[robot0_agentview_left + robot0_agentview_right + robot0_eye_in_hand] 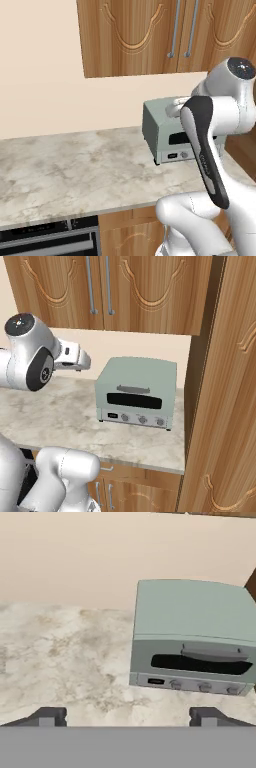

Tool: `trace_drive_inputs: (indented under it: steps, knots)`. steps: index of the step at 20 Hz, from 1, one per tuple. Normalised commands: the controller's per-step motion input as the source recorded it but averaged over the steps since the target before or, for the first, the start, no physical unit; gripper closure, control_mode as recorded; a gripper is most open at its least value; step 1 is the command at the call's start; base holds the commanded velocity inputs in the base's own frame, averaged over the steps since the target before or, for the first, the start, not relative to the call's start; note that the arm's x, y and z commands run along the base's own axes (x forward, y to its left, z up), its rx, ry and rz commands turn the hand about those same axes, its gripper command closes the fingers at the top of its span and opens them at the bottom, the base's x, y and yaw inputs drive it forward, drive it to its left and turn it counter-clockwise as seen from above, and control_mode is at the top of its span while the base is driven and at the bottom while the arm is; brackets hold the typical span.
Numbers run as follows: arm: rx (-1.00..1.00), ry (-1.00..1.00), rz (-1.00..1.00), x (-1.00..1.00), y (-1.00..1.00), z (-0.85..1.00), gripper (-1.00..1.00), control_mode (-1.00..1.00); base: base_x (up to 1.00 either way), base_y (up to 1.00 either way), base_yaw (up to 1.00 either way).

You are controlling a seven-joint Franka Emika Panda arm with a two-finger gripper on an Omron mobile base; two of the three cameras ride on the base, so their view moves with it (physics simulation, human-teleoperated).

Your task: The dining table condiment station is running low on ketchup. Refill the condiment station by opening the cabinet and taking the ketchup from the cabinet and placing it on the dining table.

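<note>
The cabinet (135,35) of medium-brown wood hangs on the wall above the counter. Its arch-carved doors are closed, and two silver bar handles (173,30) run side by side down the middle. From the right base the same doors (145,291) and handles (91,286) appear at the top. My gripper (129,717) is open, its two dark fingertips (47,716) wide apart with nothing between them. It hovers above the counter, below the cabinet, pointing at the toaster oven. The ketchup and the dining table are out of view.
A pale green toaster oven (192,637) stands on the marbled counter (75,165) under the cabinet, to the right (137,391). A tall wooden cabinet side (225,406) closes off the counter on the right. A black oven front (50,237) sits below the counter at left.
</note>
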Motion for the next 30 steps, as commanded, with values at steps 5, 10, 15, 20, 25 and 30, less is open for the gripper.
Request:
trace_drive_inputs:
  steps: [5, 10, 15, 20, 25, 30]
  knots:
    - [0.0, -0.49, -0.11, -0.11, 0.0, 0.82, -1.0, -1.0, 0.0, 0.0, 0.0]
    - [0.0, -0.32, -0.1, 0.0, 0.0, 0.52, -1.0, -1.0, 0.0, 0.0, 0.0]
    - [0.0, -0.35, -0.01, 0.02, 0.0, 0.43, -1.0, -1.0, 0.0, 0.0, 0.0]
    - [0.0, -0.24, 0.0, 0.33, 0.0, 0.28, -1.0, -1.0, 0.0, 0.0, 0.0]
    - [0.0, -0.08, 0.0, 0.65, 0.07, 0.09, -1.0, -1.0, 0.0, 0.0, 0.0]
    - [0.0, -0.01, 0.0, 0.54, 0.0, 0.05, -1.0, -1.0, 0.0, 0.0, 0.0]
